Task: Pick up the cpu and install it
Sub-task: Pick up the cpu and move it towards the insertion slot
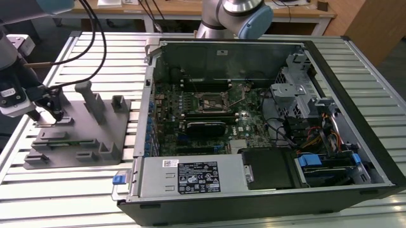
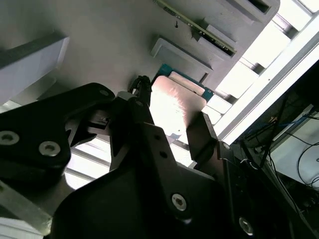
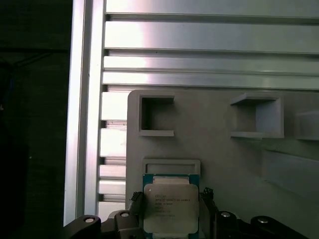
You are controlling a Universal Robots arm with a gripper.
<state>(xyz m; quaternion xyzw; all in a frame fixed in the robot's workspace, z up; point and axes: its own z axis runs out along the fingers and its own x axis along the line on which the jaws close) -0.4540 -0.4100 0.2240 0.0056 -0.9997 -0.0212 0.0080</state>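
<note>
Ribbed aluminium table [image 3: 199, 40]; grey plastic holder [image 3: 214, 149]; claw [image 1: 46, 116] grips flat square silver cpu [image 3: 170, 209].

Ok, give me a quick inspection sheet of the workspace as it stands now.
Surface: slatted aluminium table, carrying the holder block and the computer case.
Job's things: the cpu is held in the gripper, lifted off the grey holder block; the socket sits on the board inside the open computer case.
Clutter: nothing seen.
Gripper: the gripper is low over the holder block, right at the cpu.
Cables: black cables hang down to the arm's wrist; coloured wiring lies inside the case.
Surroundings: wooden desk behind the table.
</note>
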